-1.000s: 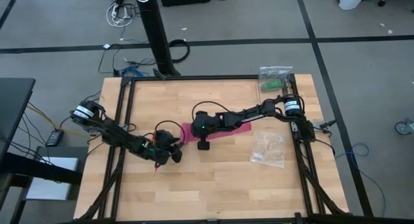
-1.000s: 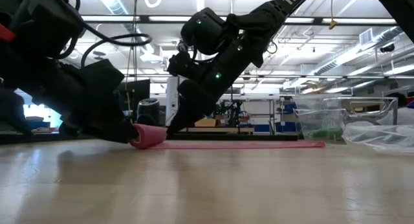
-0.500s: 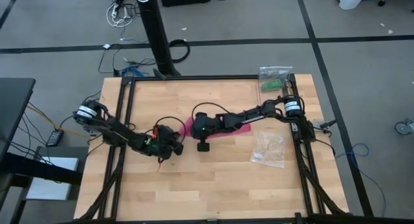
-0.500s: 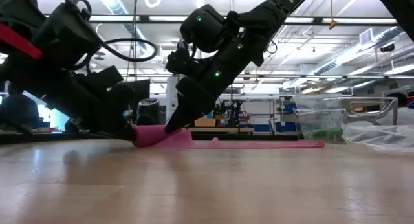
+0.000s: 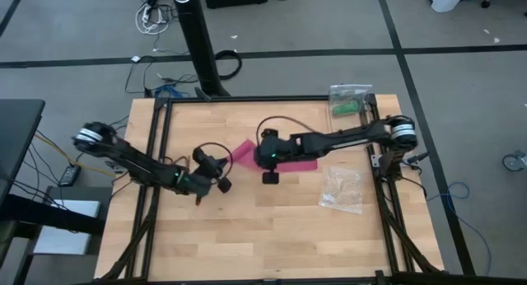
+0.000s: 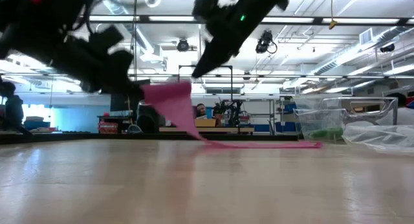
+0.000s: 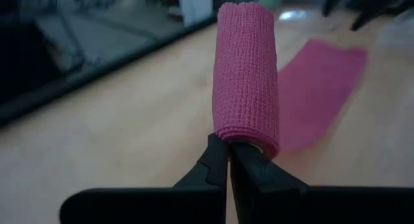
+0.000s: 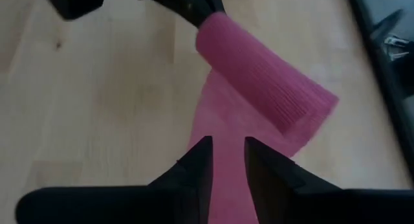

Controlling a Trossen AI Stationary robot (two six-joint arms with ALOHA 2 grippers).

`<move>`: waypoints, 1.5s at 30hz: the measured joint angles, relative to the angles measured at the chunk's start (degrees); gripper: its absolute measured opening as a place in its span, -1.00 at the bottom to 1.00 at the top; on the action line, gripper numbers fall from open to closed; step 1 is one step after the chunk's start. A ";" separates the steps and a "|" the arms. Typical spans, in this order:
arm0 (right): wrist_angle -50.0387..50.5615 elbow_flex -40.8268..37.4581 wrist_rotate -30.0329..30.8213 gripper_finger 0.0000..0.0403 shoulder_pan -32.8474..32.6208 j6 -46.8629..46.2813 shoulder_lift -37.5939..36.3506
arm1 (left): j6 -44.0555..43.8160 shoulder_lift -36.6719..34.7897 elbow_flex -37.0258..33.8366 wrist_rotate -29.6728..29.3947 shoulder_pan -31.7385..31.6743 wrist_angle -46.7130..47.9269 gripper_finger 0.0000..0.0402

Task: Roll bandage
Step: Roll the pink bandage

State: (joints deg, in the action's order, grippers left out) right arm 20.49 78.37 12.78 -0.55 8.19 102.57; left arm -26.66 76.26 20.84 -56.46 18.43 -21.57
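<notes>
One pink bandage (image 5: 284,161), two grippers, left (image 5: 222,165) and right (image 5: 270,165), two clear plastic bags (image 5: 342,189), one green roll (image 5: 346,109) upper right.

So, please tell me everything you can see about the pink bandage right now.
The bandage is magenta-pink stretchy fabric with a fine grid weave. One end is rolled into a short cylinder, pinched in the shut left gripper and lifted off the wooden table. From the roll a loose strip slopes down, and its far end lies flat on the table. The right gripper hovers above the strip without touching it.
</notes>
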 joint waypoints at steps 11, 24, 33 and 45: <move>-10.13 -9.22 -3.69 -0.50 0.55 -1.05 -17.00 | 31.45 -23.58 -0.02 10.02 0.01 0.36 -0.97; -23.95 -12.19 -7.04 -0.51 -2.85 1.02 -17.34 | 37.23 -26.74 0.00 14.12 -0.04 -1.38 -0.97; -25.39 -12.17 -7.02 -0.51 -1.98 2.02 -17.36 | 38.48 -26.52 0.02 15.30 -0.06 -4.74 -0.97; -26.55 -12.17 -8.50 -0.51 -1.95 4.30 -17.36 | 38.08 -26.02 0.05 16.06 -0.51 -7.90 -0.97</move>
State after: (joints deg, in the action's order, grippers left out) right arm -6.06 66.19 4.27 -2.50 12.49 85.21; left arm 11.41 50.24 20.89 -40.40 17.92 -29.47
